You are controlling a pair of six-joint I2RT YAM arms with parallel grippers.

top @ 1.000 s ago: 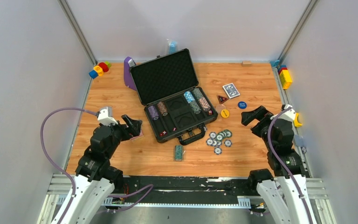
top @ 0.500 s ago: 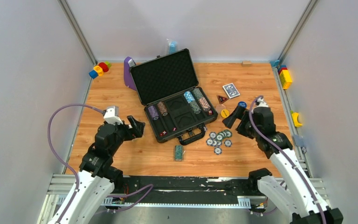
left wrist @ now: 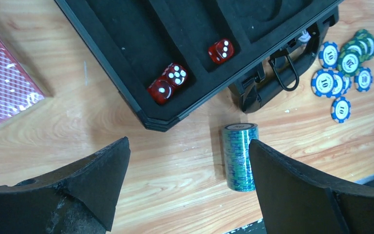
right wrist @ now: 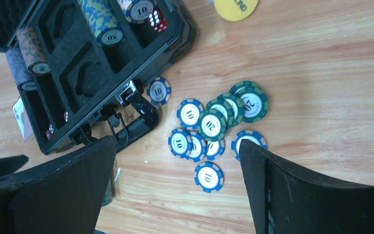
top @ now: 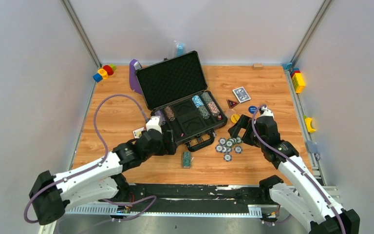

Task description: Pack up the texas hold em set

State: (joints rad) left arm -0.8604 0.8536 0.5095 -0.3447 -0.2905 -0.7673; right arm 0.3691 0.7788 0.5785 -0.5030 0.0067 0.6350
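The dark grey case [top: 180, 105] lies open mid-table, with chip rows, dice [left wrist: 168, 84] and empty foam slots inside. My left gripper [top: 168, 144] [left wrist: 189, 146] hangs open over bare wood at the case's front left corner. A wrapped teal chip roll [top: 187, 159] [left wrist: 239, 157] lies just inside its right finger. My right gripper [top: 238, 127] [right wrist: 177, 141] stands open above the loose blue and green chips [top: 229, 145] [right wrist: 214, 124]. A red card deck [left wrist: 5, 92] lies left of the case, a blue deck [top: 241, 94] to its right. A yellow button [right wrist: 235, 7] and a blue button [top: 252, 109] lie near it.
A purple stand [top: 135, 75] leans just left of the case lid. Coloured toy blocks [top: 103, 72] sit at the back left corner, more blocks [top: 298, 80] along the right wall, and a yellow piece [top: 310, 124] beside it. Grey walls close in three sides.
My left arm has swung from the table's left side to the case's front corner, uncovering the red deck. My right gripper has moved left, over the loose chips.
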